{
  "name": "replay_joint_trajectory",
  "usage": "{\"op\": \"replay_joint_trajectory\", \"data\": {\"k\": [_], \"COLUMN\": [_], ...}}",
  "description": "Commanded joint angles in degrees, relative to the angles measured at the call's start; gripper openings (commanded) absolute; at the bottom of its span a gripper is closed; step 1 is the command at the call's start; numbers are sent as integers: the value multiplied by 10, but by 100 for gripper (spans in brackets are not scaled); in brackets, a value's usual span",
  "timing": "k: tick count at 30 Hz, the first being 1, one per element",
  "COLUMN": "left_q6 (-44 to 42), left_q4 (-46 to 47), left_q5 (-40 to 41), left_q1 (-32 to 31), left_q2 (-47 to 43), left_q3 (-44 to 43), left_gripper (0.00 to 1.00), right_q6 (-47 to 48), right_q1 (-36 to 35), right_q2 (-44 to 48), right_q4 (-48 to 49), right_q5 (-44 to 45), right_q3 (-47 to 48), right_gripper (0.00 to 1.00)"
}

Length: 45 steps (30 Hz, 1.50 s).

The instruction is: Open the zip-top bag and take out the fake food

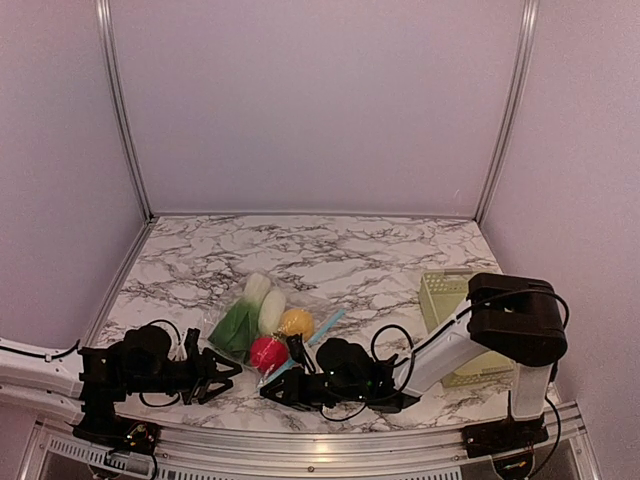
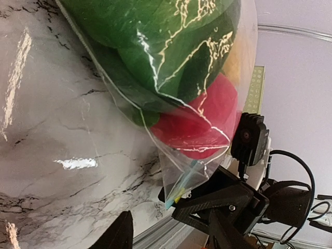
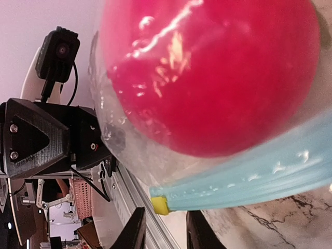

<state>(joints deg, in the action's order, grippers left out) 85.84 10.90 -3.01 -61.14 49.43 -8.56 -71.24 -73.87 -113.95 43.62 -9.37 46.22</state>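
The clear zip-top bag lies near the table's front edge, holding the fake food: a red fruit, a yellow-orange fruit, a white piece and a green vegetable. Its light blue zipper strip ends in a yellow slider. My right gripper has its jaws narrowly apart, just below the slider without gripping it. My left gripper is open in front of the bag's zipper corner, with nothing between its fingers. In the top view, both grippers point at the bag's near end.
A pale yellow-green lattice basket stands at the right, beside the right arm's base. The table's metal front rail runs just in front of both grippers. In the left wrist view, the right gripper's black body sits close to the bag's corner.
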Motion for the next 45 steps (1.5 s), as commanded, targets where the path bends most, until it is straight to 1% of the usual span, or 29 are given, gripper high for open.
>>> {"op": "replay_joint_trajectory", "data": {"k": [1, 9, 16, 22, 26, 28, 32, 38, 45], "left_q6": [9, 12, 13, 14, 10, 4, -2, -3, -10], "left_q4": [4, 26, 48, 79, 110, 126, 177, 237, 216], "left_q5": [7, 6, 4, -2, -7, -9, -18, -9, -15], "left_q1": [-7, -13, -15, -16, -17, -17, -17, -17, -17], "left_q2": [-6, 9, 24, 45, 67, 85, 128, 153, 167], "left_q3": [14, 21, 25, 31, 33, 30, 29, 28, 20], "left_gripper": [51, 49, 46, 43, 41, 39, 34, 33, 32], "right_q6": [-4, -1, -2, -5, -8, -11, -15, -20, -28], "right_q1": [8, 18, 18, 18, 20, 19, 19, 17, 17], "right_q2": [-8, -11, -17, -26, -25, -21, -14, -7, -3], "right_q4": [20, 27, 25, 23, 23, 22, 20, 10, 11], "right_q5": [8, 8, 3, -4, -8, -11, -16, -18, -20], "right_q3": [9, 15, 22, 32, 33, 34, 36, 38, 36], "right_gripper": [23, 24, 22, 19, 9, 6, 5, 1, 0]}}
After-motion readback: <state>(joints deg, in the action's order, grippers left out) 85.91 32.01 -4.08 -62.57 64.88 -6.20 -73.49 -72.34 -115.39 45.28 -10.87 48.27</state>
